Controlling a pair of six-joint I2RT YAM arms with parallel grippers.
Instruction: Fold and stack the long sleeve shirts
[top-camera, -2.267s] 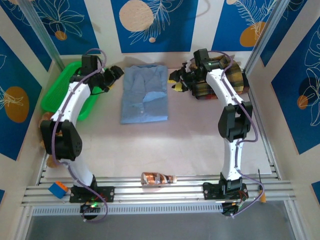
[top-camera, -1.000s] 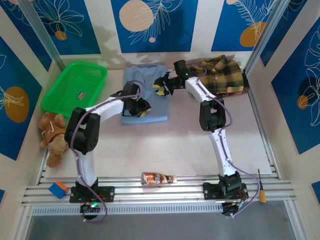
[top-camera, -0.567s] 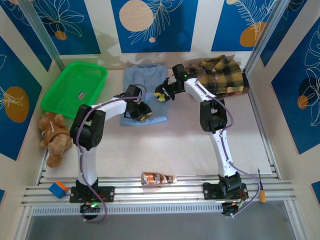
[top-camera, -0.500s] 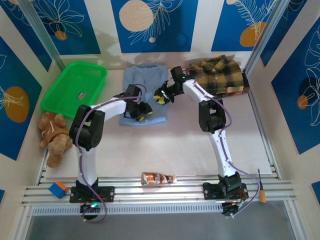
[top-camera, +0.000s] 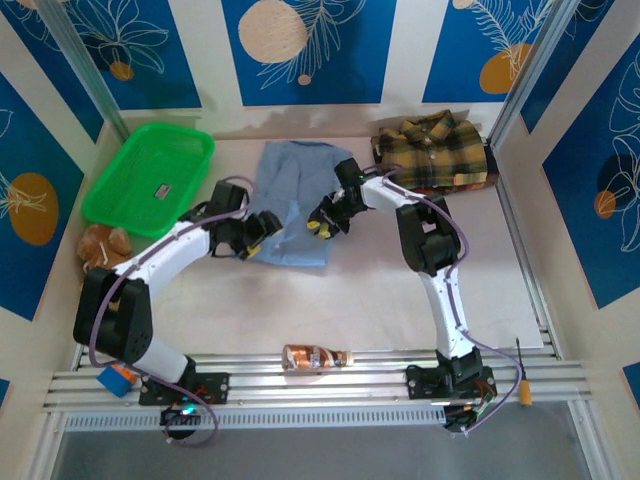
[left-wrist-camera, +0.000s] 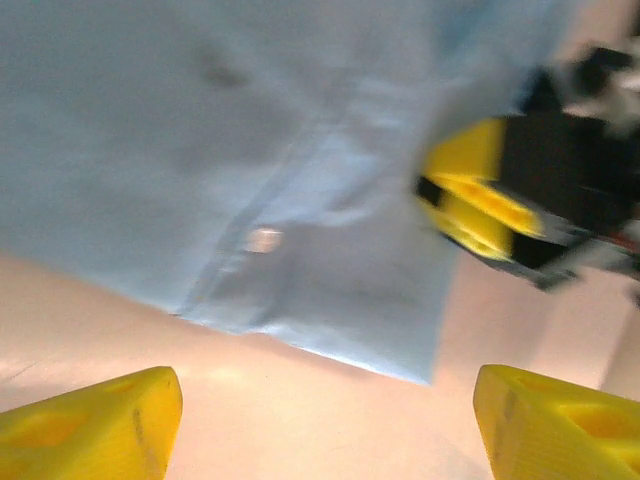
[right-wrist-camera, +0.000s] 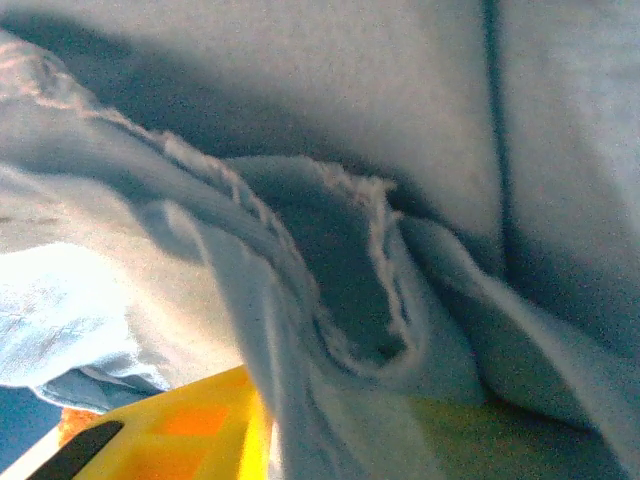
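Now, the light blue shirt (top-camera: 292, 190) lies upper centre, the plaid flannel shirt (top-camera: 435, 152) upper right. The right gripper (top-camera: 322, 218) is clamped on blue cloth. The left gripper (top-camera: 252, 232), fingers apart, should pinch the near hem squarely before both move evenly.

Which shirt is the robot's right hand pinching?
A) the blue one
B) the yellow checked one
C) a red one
A: the right gripper sits at the edge of the blue shirt with blue cloth bunched over its yellow finger, while the plaid shirt lies apart at the far right.
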